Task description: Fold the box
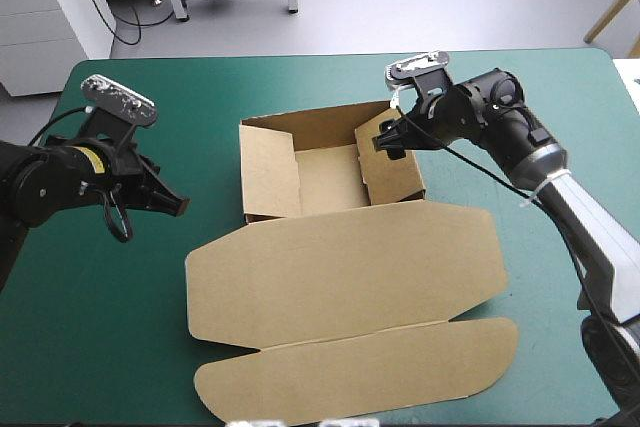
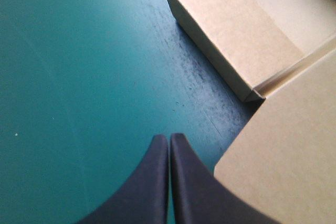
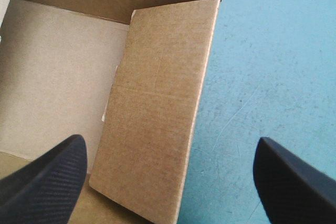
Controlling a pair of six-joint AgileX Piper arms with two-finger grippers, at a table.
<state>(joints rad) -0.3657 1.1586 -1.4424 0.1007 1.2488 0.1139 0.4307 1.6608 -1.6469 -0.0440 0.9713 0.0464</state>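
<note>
The brown box stands mid-table as an open tray with raised walls, its lid lying flat toward the near edge. My left gripper is shut and empty over the teal-green cover, left of the box; its wrist view has the box's left wall ahead and the flat lid beside the fingers. My right gripper is open above the tray's right wall, which leans inward, one finger over the tray floor and the other outside it.
Bare teal-green cover lies to the left of the box and also to its right. The lid's rounded flap reaches close to the near table edge.
</note>
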